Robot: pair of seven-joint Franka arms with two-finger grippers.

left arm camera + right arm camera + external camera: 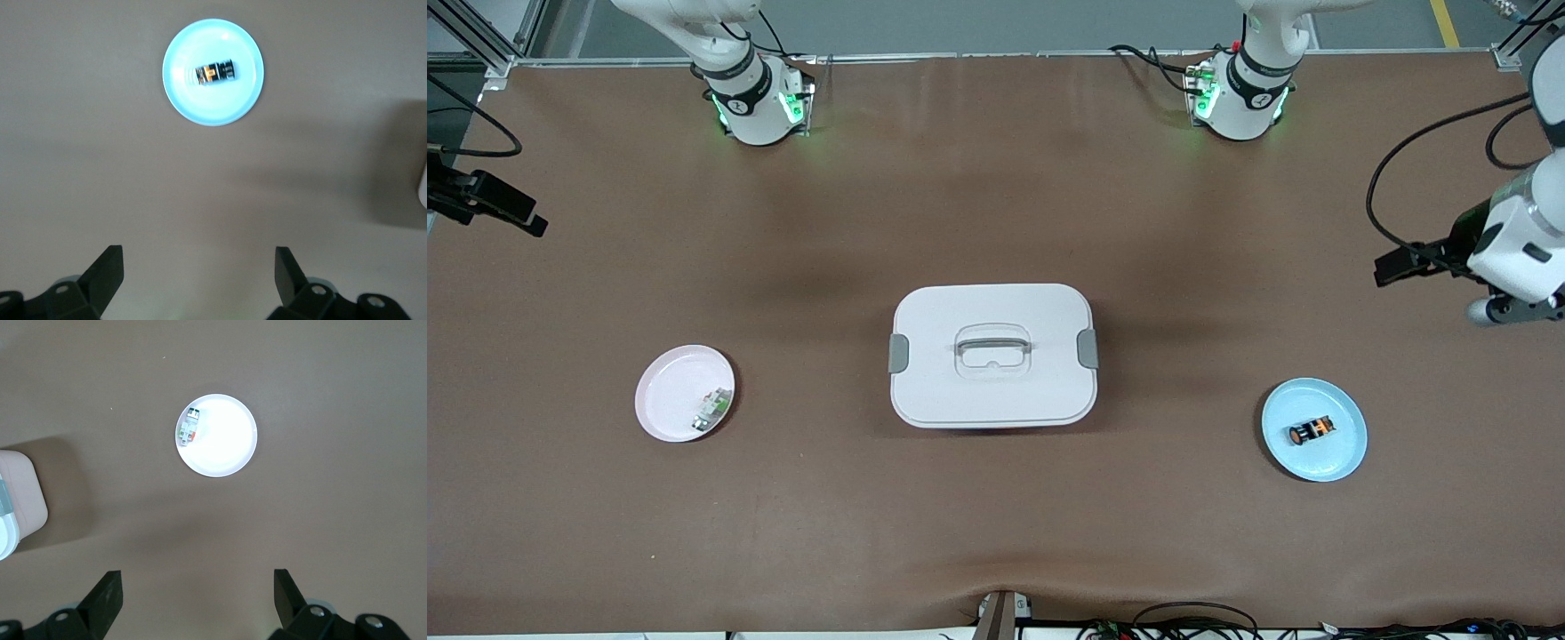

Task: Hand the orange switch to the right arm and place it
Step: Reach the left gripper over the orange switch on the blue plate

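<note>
Left wrist view: left gripper (pixel 197 280) hangs in the air with fingers (pixel 107 273) spread wide, nothing between them. It is over bare brown table (pixel 200 187), short of the blue plate (pixel 247 100). The orange switch (pixel 215 72) lies on its side in the middle of that plate, untouched.

Right wrist view: right gripper (pixel 197 600) is the same story, fingers (pixel 107 597) spread apart and empty, up over bare table. Ahead of it sits the pink plate (pixel 227 447), washed out to white in this view, with a small white-and-green part (pixel 189 427) lying near its rim. A corner of the white box (pixel 17 503) shows at the edge of this view.

In the front view the white box (pixel 993 356), lid on, grey handle on top and grey latches at both ends, sits mid-table between the two plates. Blue plate and switch (pixel 1312 431) are toward the left arm's end of the table, pink plate (pixel 671 382) toward the right arm's end; both plates are well apart from the box. Left arm's wrist (pixel 1516 244) shows at the frame edge, above the table near the blue plate. Right arm's black wrist hardware (pixel 480 203) pokes in at the other edge.
</note>
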